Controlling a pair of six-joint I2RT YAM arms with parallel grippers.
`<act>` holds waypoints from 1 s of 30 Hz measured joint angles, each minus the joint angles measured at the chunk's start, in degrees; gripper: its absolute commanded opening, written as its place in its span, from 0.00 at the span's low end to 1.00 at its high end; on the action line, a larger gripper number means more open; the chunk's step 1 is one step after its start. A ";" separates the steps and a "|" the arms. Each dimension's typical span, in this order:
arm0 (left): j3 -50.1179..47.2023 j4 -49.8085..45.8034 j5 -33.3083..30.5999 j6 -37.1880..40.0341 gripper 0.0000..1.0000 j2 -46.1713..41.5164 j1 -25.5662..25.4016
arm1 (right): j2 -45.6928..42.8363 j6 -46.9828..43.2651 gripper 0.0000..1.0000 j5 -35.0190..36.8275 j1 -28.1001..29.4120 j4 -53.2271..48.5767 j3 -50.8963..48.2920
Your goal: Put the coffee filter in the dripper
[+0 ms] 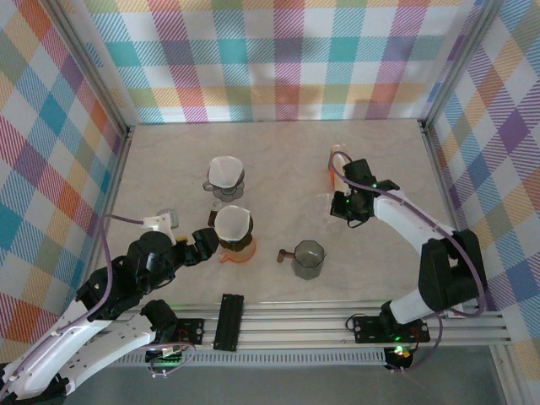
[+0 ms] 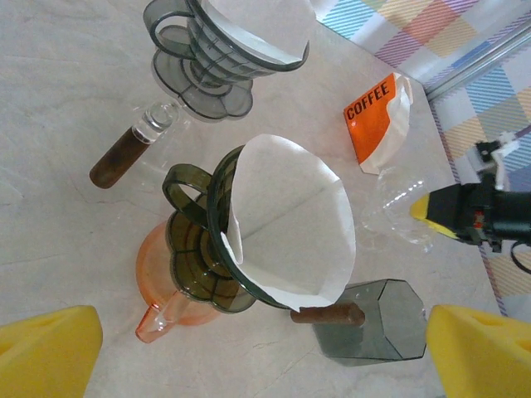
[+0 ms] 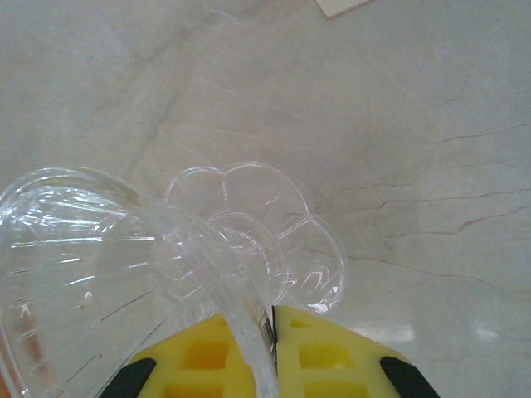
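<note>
Looking from the left side of the pale marble worktop (image 1: 278, 152), the left tool (image 2: 264, 352) hangs spread wide, its yellow pads (image 2: 46, 352) far apart and gripping nothing. Just ahead of it, between the lines of the two pads but touching neither, a white paper cone filter (image 2: 290, 224) sits in a dark green ribbed plastic dripper (image 2: 195, 257), which stands on an orange translucent carafe (image 2: 158, 282).

I'd judge that placement all but done. The paper is inside the cone, though it stands well above the rim and leans toward one side, so it may want pressing down. Beyond it a second dark dripper (image 2: 207, 58) already holds its own white filter (image 2: 257, 25).

Further right stands a smoky grey faceted cup with a brown handle (image 2: 373, 332), near the carafe but apart from it. Further back lies a white and orange pouch marked COFFEE (image 2: 373, 120).

On the right, the right tool (image 3: 274, 348) is pinched tight on the wall of a clear plastic dripper (image 3: 124, 249), roughly upright over the worktop. I can make out no paper in it, so it looks to me like the one dripper left to fill.
</note>
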 measured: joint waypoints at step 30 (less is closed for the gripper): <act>-0.28 1.77 0.11 0.04 1.00 1.60 0.00 | -22.23 2.21 0.00 -7.85 15.32 -19.28 -0.22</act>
